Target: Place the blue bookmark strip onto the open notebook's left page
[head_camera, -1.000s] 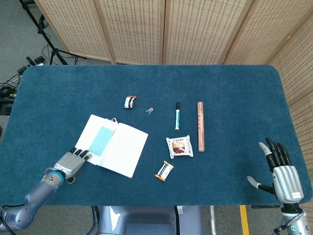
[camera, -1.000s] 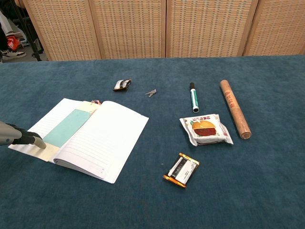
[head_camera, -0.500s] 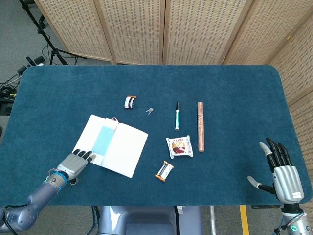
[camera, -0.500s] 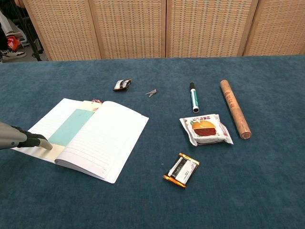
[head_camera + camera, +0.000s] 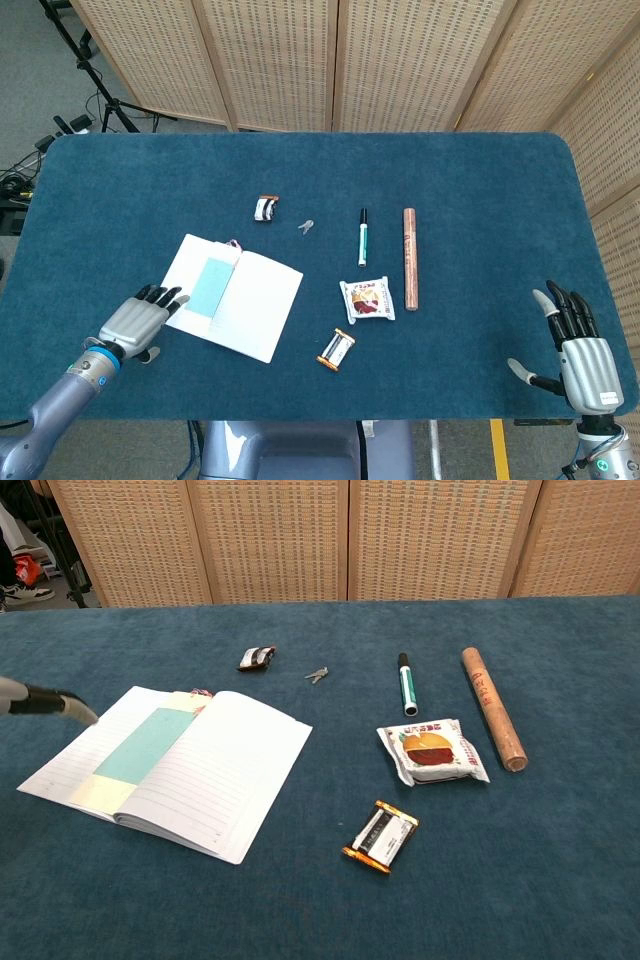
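Note:
The open notebook (image 5: 235, 297) (image 5: 205, 770) lies left of the table's middle. The blue bookmark strip (image 5: 207, 284) (image 5: 147, 745) rests flat on its left page, next to the spine. My left hand (image 5: 136, 321) hovers at the notebook's near-left corner with fingers spread and nothing in it; in the chest view only its fingertips (image 5: 75, 708) show at the left edge, above the page. My right hand (image 5: 581, 350) stands at the near right edge of the table, fingers apart and empty, far from the notebook.
A snack packet (image 5: 367, 299), a small wrapped snack with orange ends, a marker pen (image 5: 362, 236), a brown rolled stick (image 5: 409, 257), keys (image 5: 305, 226) and a small black-and-white wrapped snack lie right of and behind the notebook. Wicker screens (image 5: 340, 60) stand behind the table.
My left hand has lifted off the notebook's near-left corner and drawn back to the left. The bookmark and notebook stay where they were. The right hand has barely moved.

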You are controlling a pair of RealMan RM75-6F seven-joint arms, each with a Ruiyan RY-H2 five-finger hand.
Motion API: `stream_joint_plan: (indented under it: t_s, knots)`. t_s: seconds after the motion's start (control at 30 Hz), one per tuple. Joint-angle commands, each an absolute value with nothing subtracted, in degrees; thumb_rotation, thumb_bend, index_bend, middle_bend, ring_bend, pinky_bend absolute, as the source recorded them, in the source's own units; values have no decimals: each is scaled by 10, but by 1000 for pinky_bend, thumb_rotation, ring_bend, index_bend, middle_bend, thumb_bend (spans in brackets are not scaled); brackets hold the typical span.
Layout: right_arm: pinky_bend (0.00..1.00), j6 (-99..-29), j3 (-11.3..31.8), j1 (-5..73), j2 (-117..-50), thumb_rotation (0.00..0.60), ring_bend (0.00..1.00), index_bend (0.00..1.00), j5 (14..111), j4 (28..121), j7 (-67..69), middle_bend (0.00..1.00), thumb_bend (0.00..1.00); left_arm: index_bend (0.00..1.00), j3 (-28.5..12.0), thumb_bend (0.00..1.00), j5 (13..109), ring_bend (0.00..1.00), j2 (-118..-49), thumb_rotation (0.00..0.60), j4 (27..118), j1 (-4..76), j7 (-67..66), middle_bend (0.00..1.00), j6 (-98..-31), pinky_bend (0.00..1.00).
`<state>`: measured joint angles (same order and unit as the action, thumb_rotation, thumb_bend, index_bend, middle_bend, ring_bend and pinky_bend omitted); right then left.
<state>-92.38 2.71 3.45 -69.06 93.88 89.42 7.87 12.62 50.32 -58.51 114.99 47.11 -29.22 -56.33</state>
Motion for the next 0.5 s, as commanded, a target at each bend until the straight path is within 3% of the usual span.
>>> stream_joint_plan:
  t_s: [0.03,0.23,0.5]
  knots:
    - [0,-918,27,36,-689,600,0,0,935,894,78,0,156,0,106,297,611,0,-582,600,1131,384,-221,0,-682,0]
    - [0,-890,27,43,-686,600,0,0,918,896,62,0,156,0,113,290,726,0,-650,600,1037,266,-148,0,-819,0]
    - [0,-873,33,50,-694,600,0,0,900,901,34,0,156,0,106,278,792,0,-696,600,947,175,-108,0,-918,0]
